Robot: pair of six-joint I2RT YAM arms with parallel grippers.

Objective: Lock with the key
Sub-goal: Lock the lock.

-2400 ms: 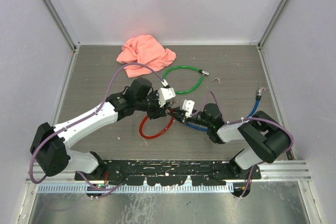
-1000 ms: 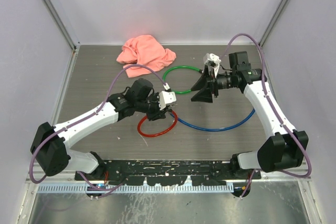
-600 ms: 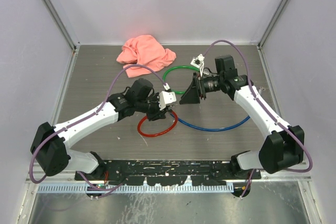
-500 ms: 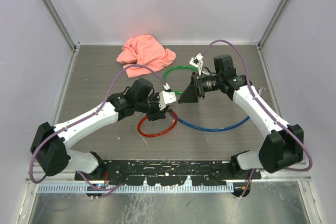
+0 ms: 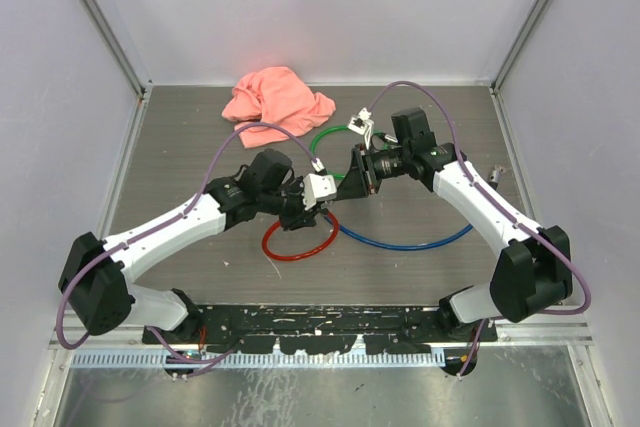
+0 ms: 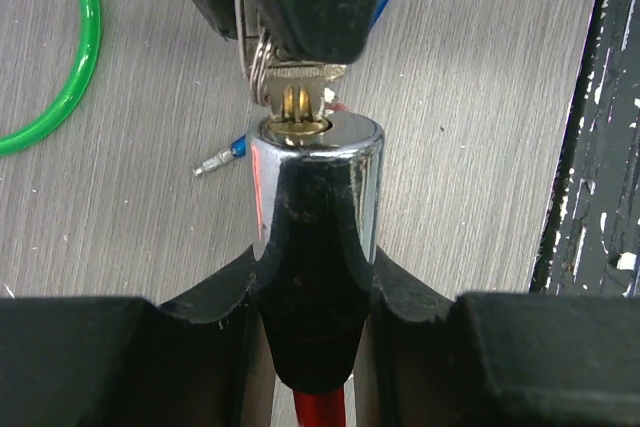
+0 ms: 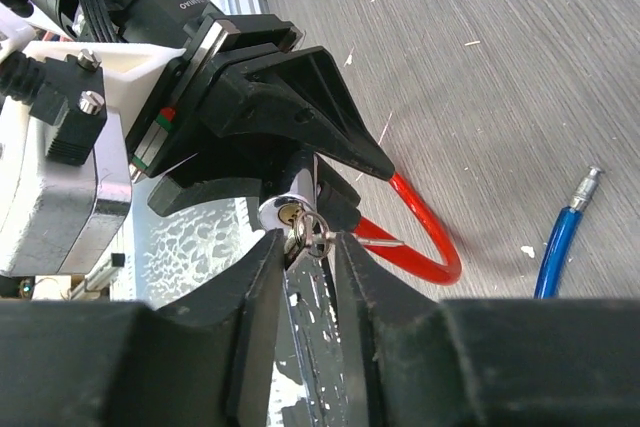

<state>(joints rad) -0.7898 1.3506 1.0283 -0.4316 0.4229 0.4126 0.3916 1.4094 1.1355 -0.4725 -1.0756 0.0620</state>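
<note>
Fingers [image 6: 170, 347] of the left gripper [image 6: 315, 292] are clamped on both sides of the chrome lock cylinder [image 6: 315, 182], keyhole end pointing away from the wrist. Key [image 6: 297, 87] sits in the keyhole, with part of the brass blade showing. Right gripper [image 7: 305, 252] is closing on the key's head. A key ring [image 6: 258, 67] hangs at its side. Red cable [image 6: 320, 412] leaves the cylinder's rear and loops on the desk [image 5: 180, 147] toward the near edge.

Lock and key are at about mid-desk, where the two grippers meet nose to nose.

Blue cable [image 5: 420, 244] lies in a wide arc toward the right edge, passing just beside the red loop. Its metal tip shows on the desk beneath the lock in the left wrist view. Green cable [image 6: 88, 47] loops beyond the grippers, toward the far edge. Pink cloth [image 5: 275, 97] lies crumpled near the far edge, nearer the left side than the right.
</note>
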